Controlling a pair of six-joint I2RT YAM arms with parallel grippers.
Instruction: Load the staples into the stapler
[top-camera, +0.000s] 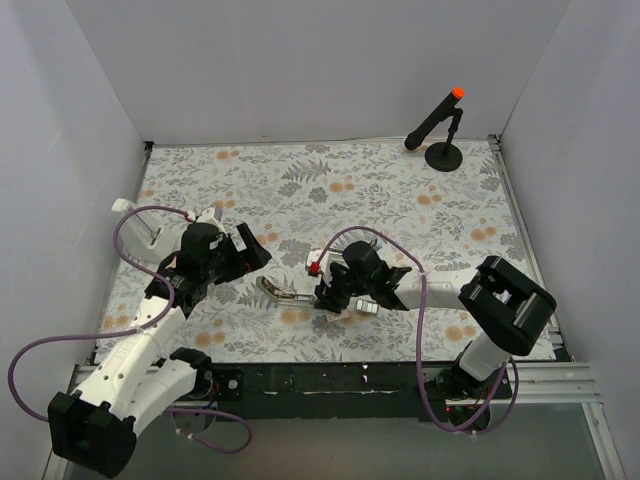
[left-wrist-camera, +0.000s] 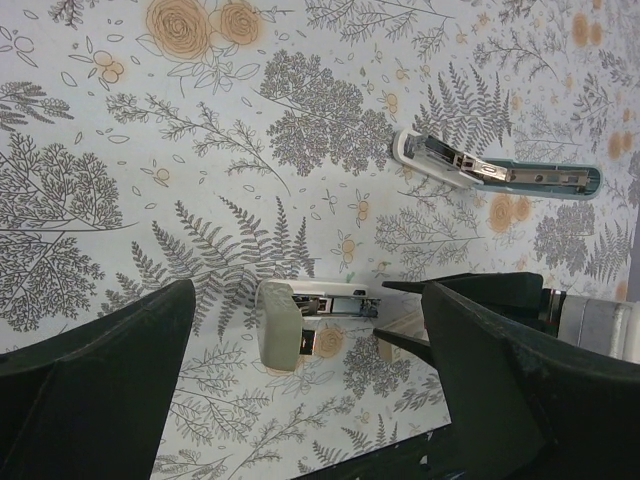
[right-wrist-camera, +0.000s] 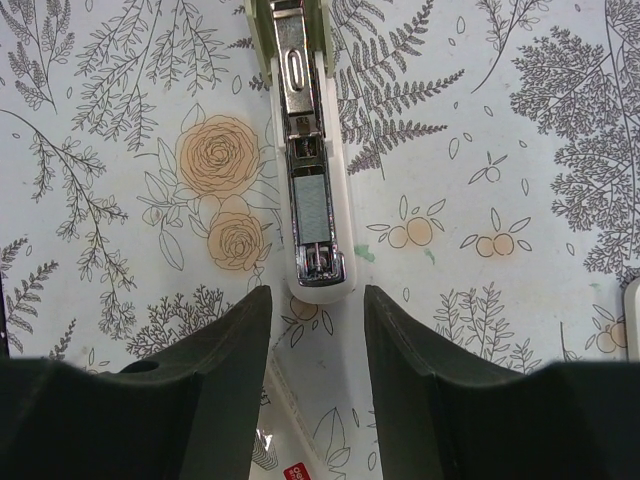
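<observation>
An open pale stapler (top-camera: 285, 292) lies on the floral table, its metal channel (right-wrist-camera: 305, 150) facing up. A grey block (right-wrist-camera: 312, 208) sits in the channel; I cannot tell whether it is staples. My right gripper (top-camera: 322, 298) is open and empty, and its fingers straddle the stapler's near end (right-wrist-camera: 316, 292). A pale box with a red label (right-wrist-camera: 300, 455) lies flat under the right fingers, and a beige bit of it shows in the left wrist view (left-wrist-camera: 400, 335). My left gripper (top-camera: 255, 255) is open and empty, above the stapler's head (left-wrist-camera: 280, 325). The staple tray is not clearly visible.
A second stapler with a teal base (left-wrist-camera: 495, 170) lies beyond the first, mostly hidden under the right wrist in the top view. A black stand with an orange tip (top-camera: 445, 125) is at the far right. A white object (top-camera: 135, 225) lies at the left edge. The dark table edge (left-wrist-camera: 400, 460) is close.
</observation>
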